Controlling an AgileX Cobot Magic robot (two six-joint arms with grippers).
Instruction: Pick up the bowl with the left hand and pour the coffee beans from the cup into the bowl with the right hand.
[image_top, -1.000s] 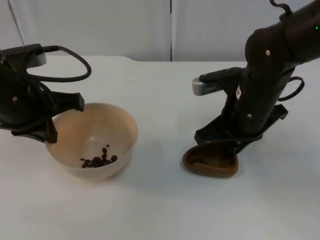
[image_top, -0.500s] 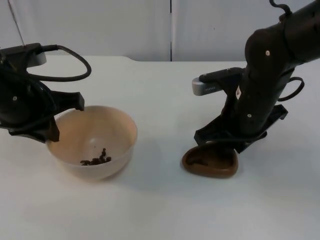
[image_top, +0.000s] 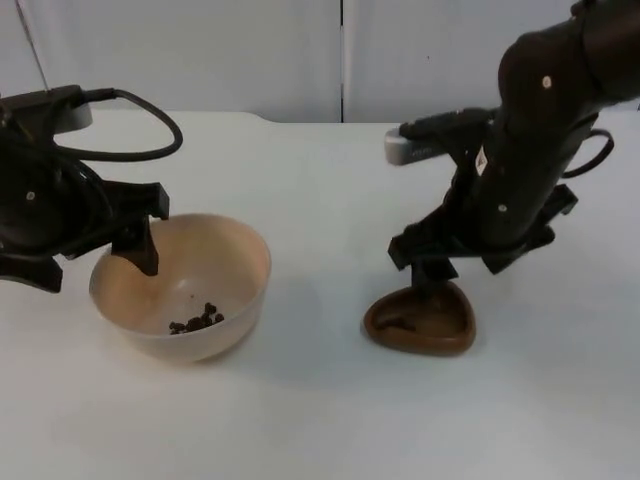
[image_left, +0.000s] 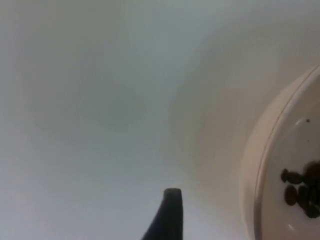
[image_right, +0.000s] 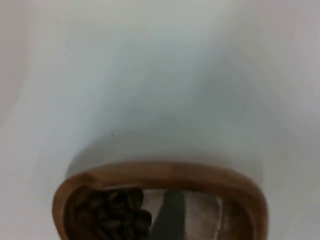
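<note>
A beige bowl (image_top: 238, 262) stands on the white table at the left, with a few coffee beans (image_top: 197, 322) in its bottom. My left gripper (image_top: 95, 262) is open astride the bowl's left rim, one finger inside, the other outside. In the left wrist view the outer fingertip (image_left: 170, 212) stands apart from the bowl's rim (image_left: 260, 165). At the right rests a brown wooden cup (image_top: 445, 335). My right gripper (image_top: 455, 278) hangs open over the cup's back rim. One fingertip (image_right: 170, 215) stands inside the cup (image_right: 165, 170), beside leftover beans (image_right: 112, 210).
The grey partition wall (image_top: 340, 55) closes off the table's far edge. Bare white table top (image_top: 320, 400) lies between the bowl and the cup and along the front.
Both grippers have opened and let go. The bowl has settled level on the table. The right gripper has risen a little from the cup, which stays put.
</note>
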